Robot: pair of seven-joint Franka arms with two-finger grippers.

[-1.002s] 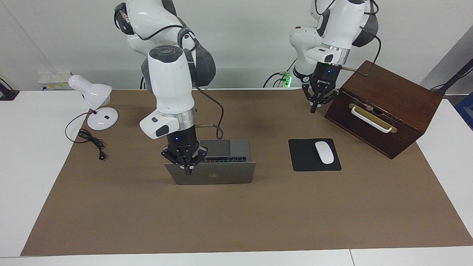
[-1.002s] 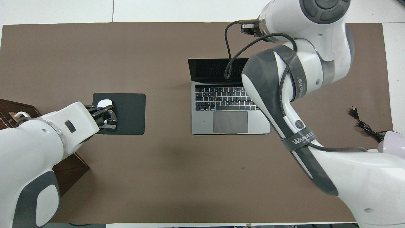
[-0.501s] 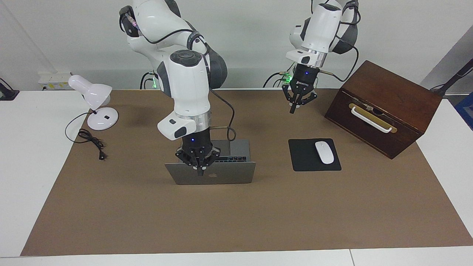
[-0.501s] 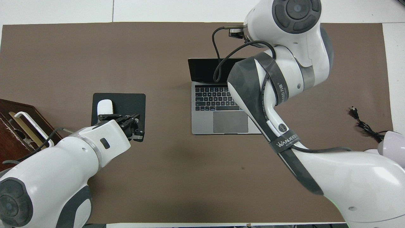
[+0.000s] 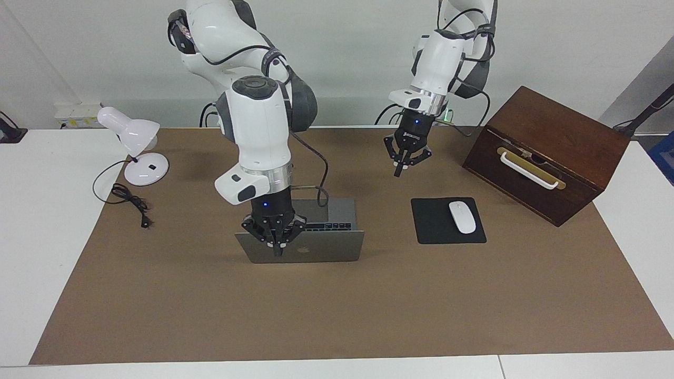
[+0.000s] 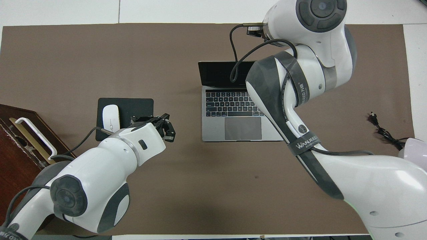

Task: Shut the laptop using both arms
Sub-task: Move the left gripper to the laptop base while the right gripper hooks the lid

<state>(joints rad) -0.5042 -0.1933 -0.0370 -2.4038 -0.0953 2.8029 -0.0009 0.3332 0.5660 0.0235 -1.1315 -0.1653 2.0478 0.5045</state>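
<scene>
A mat covers most of the table. The laptop stands open on the mat about midway between the two arms' ends, its lid on the side farther from the robots. A mouse pad lies beside it toward the left arm's end, with a mouse on it. A box sits nearer to the robots than the pad, at the left arm's end. A lamp stands at the right arm's end, near the robots, its cord trailing onto the mat. The right gripper is at the laptop's lid edge. The left gripper hangs over bare mat between the laptop and the pad.
</scene>
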